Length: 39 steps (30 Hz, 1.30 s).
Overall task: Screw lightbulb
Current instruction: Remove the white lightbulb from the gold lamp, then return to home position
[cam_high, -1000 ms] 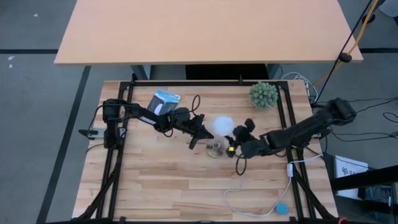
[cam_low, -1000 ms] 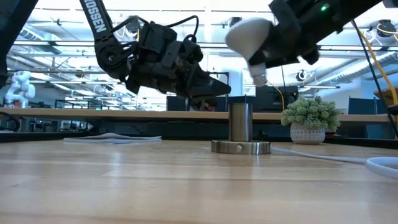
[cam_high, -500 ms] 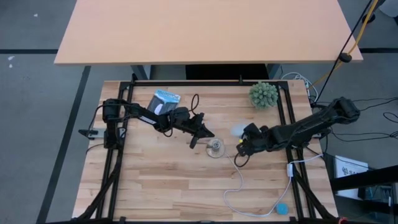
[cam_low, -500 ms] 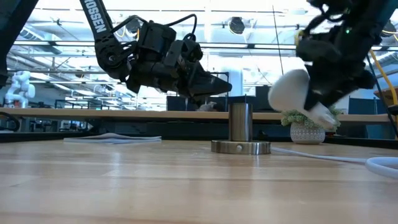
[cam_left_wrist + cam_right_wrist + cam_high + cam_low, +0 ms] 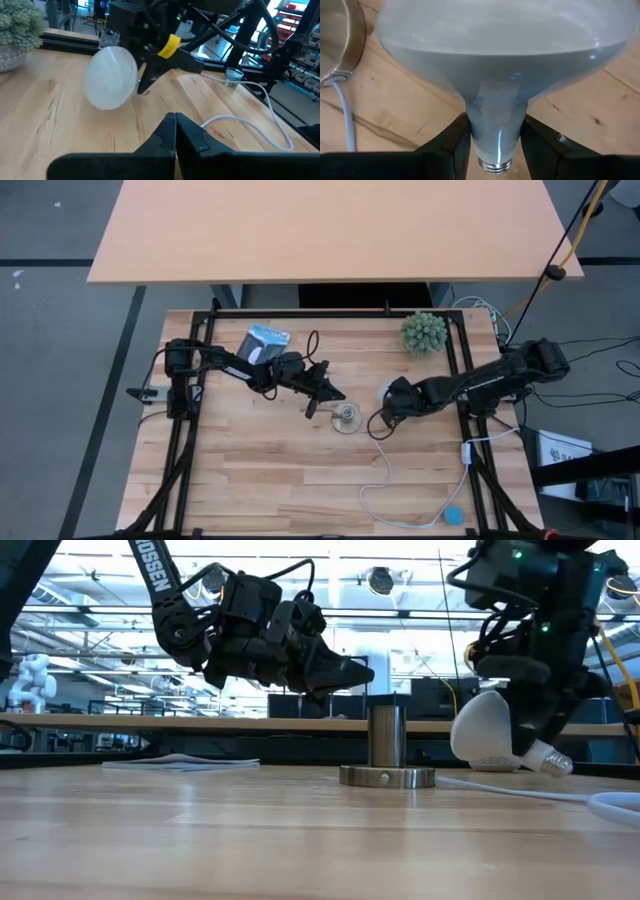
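The white frosted lightbulb (image 5: 384, 391) lies nearly level, low over the table just right of the socket, with its dome toward the socket and its grey screw base (image 5: 551, 759) tipped down to the right. My right gripper (image 5: 496, 146) is shut on it. The socket (image 5: 346, 418) is a short metal cylinder on a round disc (image 5: 387, 776), standing on the table with a white cord (image 5: 385, 480). My left gripper (image 5: 338, 396) is shut and empty, hovering just above and left of the socket (image 5: 365, 670). The bulb also shows in the left wrist view (image 5: 111, 77). My right gripper pinches the bulb's narrow neck (image 5: 496, 120), just above the screw base, between its two fingers (image 5: 454, 142). The fingers come from the table's right, slanting down. The bulb lies almost level, dome toward the socket; whether the dome rests on the table, I cannot tell.
A spiky green plant in a pot (image 5: 424, 332) stands at the far right. A blue-and-white packet (image 5: 266, 342) lies at the far left, by the left arm. The cord runs toward the near edge, then past a small blue piece (image 5: 454, 515) to the right. Bare wood lies near and left.
My right gripper has come down from above the socket and gone toward the table's right edge with the bulb. The bulb has tipped from base-down to nearly level and now sits low beside the socket.
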Motion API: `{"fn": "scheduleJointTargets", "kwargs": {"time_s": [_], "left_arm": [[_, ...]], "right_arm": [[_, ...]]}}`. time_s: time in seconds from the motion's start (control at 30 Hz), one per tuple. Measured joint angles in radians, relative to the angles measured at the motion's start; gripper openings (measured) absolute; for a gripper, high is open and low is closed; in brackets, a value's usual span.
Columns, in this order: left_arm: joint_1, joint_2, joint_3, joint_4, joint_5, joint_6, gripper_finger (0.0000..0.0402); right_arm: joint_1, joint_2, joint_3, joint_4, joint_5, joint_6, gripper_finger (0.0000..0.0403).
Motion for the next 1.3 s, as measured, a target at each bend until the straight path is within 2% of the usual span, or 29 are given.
{"fn": "scheduleJointTargets", "kwargs": {"time_s": [0.2,0.37,0.53,0.93,1.07,1.2,1.3], "left_arm": [[0.001,-0.039,0.0,-0.006,0.005,-0.013,0.0],[0.0,-0.099,-0.025,-0.041,0.008,0.009,0.0],[0.001,-0.122,-0.064,-0.044,-0.024,0.01,0.0],[-0.013,-0.124,-0.072,-0.097,-0.023,0.009,0.0],[-0.013,-0.124,-0.073,-0.099,-0.022,0.006,0.0],[-0.009,-0.157,-0.107,-0.105,-0.025,0.006,0.0],[-0.008,-0.239,-0.156,-0.1,-0.058,0.03,0.0]], "right_arm": [[-0.058,-0.007,0.0,0.006,-0.021,-0.103,0.0139],[-0.119,-0.007,0.0,0.022,-0.091,-0.189,0.0139],[-0.148,-0.007,0.0,0.029,-0.092,-0.213,0.0141],[-0.149,-0.007,0.0,0.044,-0.083,-0.23,0.0195],[-0.149,-0.008,0.0,0.038,-0.083,-0.264,0.0202],[-0.144,-0.068,0.0,0.002,-0.085,-0.286,0.0196],[-0.129,-0.159,0.0,-0.034,-0.044,-0.272,0.0186]]}}
